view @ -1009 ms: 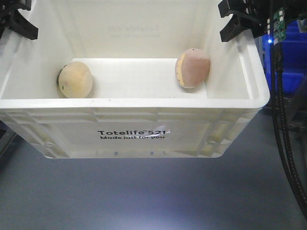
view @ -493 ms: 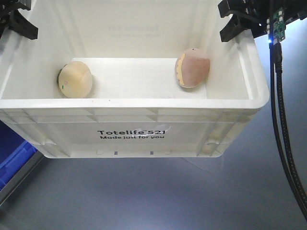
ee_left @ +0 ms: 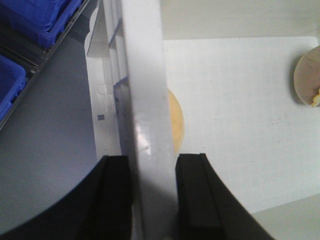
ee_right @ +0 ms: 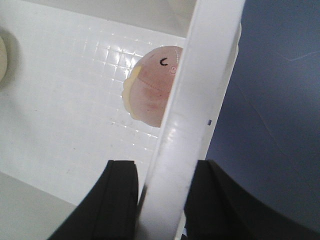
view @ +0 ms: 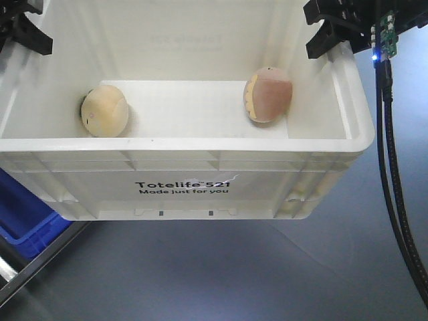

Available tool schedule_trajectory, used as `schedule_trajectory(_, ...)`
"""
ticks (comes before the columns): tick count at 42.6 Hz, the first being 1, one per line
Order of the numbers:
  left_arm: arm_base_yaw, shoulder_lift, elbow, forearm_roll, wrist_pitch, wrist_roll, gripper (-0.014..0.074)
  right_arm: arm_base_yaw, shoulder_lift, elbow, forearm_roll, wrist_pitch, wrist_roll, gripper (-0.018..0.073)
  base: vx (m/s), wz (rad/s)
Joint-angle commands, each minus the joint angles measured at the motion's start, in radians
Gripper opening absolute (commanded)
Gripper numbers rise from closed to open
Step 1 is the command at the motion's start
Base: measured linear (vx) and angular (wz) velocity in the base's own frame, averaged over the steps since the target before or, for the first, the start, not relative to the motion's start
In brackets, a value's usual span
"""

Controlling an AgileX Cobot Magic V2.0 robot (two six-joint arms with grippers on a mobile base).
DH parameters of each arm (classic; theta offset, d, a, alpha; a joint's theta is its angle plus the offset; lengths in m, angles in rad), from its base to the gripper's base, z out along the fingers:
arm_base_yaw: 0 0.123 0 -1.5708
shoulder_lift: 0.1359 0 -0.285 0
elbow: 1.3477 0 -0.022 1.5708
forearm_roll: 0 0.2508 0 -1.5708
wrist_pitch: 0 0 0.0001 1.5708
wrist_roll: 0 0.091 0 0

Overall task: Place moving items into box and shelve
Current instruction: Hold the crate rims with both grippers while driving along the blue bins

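Nearest the camera, the box [view: 180,187] hangs above a grey surface, with a blue bin [view: 27,224] showing under its left corner. Inside, the cream ball [view: 105,112] rests by the left wall and the pinkish-brown ball [view: 269,94] near the right, so loading looks done. Farther back, the left end effector [ee_left: 152,192] and right end effector [ee_right: 160,200] each pinch a side rim, holding the box level, apparently ready for shelving.

The rim of the large off-white plastic tote [ee_left: 145,90] hides most of the pale cream-yellow plush ball [ee_left: 176,122] in the left wrist view — and one side of the pinkish-brown plush ball [ee_right: 150,95] in the right wrist view.
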Motion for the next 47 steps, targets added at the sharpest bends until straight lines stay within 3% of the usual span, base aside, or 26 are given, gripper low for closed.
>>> schedule_trajectory(1,-0.017,-0.048,-0.039,-0.173,-0.093,-0.002,-0.0004,0.017,-0.056,-0.039,0.166,-0.073,-0.028,0.0000,0.08,0.38)
schedule_trajectory(47,-0.017,-0.048,-0.039,-0.173,-0.093,-0.002,-0.0004,0.017,-0.056,-0.039,0.166,-0.073,-0.028,0.0000,-0.06,0.33)
